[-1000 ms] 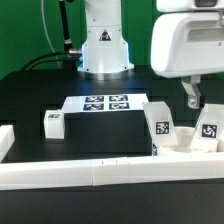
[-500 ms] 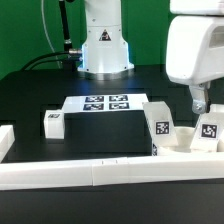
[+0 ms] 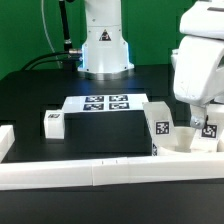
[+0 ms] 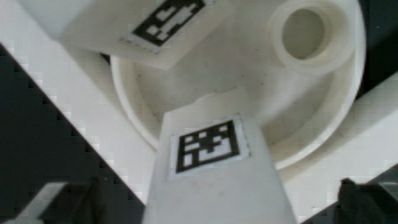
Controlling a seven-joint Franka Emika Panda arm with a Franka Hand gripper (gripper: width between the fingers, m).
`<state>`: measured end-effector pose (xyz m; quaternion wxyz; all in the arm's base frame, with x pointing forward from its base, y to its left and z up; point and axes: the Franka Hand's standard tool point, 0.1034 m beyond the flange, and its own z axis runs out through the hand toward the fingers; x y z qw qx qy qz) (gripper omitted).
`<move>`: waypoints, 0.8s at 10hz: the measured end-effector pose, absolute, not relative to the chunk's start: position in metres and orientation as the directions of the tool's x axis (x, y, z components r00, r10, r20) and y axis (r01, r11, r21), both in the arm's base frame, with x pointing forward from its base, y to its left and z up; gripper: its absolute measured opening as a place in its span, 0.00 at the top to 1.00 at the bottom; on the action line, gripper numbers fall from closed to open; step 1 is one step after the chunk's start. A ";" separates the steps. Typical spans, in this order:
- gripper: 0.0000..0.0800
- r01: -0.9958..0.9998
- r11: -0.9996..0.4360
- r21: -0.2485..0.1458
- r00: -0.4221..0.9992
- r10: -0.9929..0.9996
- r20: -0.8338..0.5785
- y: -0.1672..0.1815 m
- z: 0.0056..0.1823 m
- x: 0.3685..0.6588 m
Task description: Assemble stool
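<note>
— Where do we find the seat (image 3: pixel 183 146)?
— On the desk (image 3: pixel 30 95), at the exterior view's right, tucked into the corner by the front rail (image 3: pixel 90 172). In the wrist view we also see the round hole in its face.
— And the hand (image 3: pixel 205 120)?
— It hangs right over the seat. We see its fingers (image 4: pixel 61 204) spread wide, one on each side of the near leg block (image 4: pixel 217 160), with a gap on both sides. It grips nothing.
— How does that block stand?
— It rises from the seat, with its tag facing the wrist camera. We cannot tell whether it sits in a hole.
— The other legs?
— The second leg block (image 3: pixel 160 122) stands tilted, on the seat. The third leg block (image 3: pixel 55 122) lies well apart toward the exterior view's left, next to the marker board (image 3: pixel 105 103).
</note>
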<state>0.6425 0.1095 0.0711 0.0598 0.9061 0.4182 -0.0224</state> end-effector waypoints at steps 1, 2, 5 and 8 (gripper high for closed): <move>0.21 0.750 -0.655 0.091 0.661 0.745 -0.090 0.109 0.071 0.642; 0.41 0.697 -0.710 0.097 0.717 0.692 -0.083 0.109 0.070 0.642; 0.57 0.523 -0.845 0.113 0.852 0.520 -0.058 0.109 0.071 0.643; 0.57 0.103 -0.989 0.107 0.993 0.109 0.053 0.099 0.071 0.649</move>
